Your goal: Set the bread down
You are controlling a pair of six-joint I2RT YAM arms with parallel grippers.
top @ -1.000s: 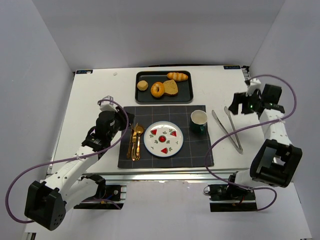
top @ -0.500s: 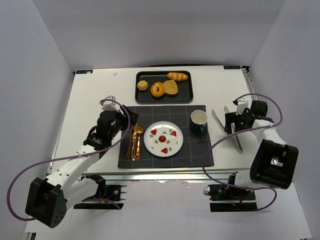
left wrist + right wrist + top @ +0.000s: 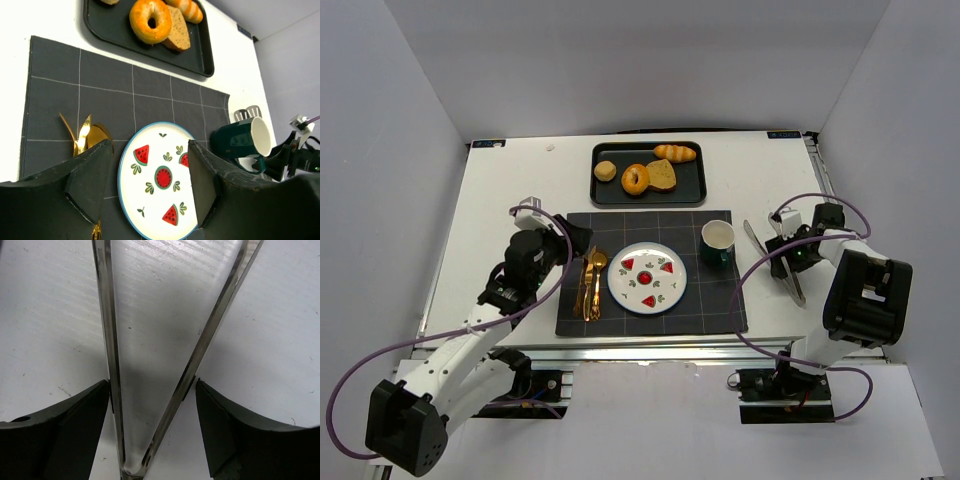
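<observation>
Your bread (image 3: pixel 662 174) is sitting in the black tray (image 3: pixel 692 188) behind the plate (image 3: pixel 647 277), well apart from both sets of fingers. Your left gripper (image 3: pixel 150 160) hangs wide open just left of the plate, above the gold cutlery (image 3: pixel 590 285). Your right gripper (image 3: pixel 152 390), off to the plate's right, is open too, with the 2 arms of the tongs (image 3: pixel 106 315) between its fingers.

bread (image 3: pixel 635 179) sat in the tray (image 3: pixel 686 187) at the table's (image 3: pixel 500 200) back, placemat (image 3: pixel 620 230) in front of it, plate (image 3: pixel 647 277) mid-mat, cutlery (image 3: pixel 590 283) left of it, mug (image 3: pixel 718 242) behind-right, tongs (image 3: pixel 775 262) lay on the table right of the mat
</observation>
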